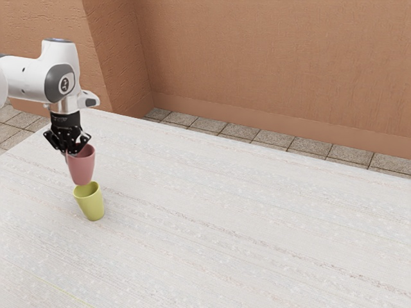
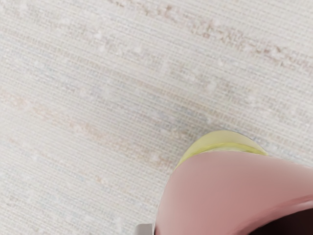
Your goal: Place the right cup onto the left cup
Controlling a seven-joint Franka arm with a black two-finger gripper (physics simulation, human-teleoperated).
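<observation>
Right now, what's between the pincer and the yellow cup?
The pink cup. The exterior view shows it hanging from the pincer, its base close to the mouth of the yellow cup; whether the cups touch, I can't tell.

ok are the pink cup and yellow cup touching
Cannot tell: in the exterior view the bottom of the pink cup overlaps the rim of the yellow cup, and in the wrist view the pink one hides any contact.
</observation>
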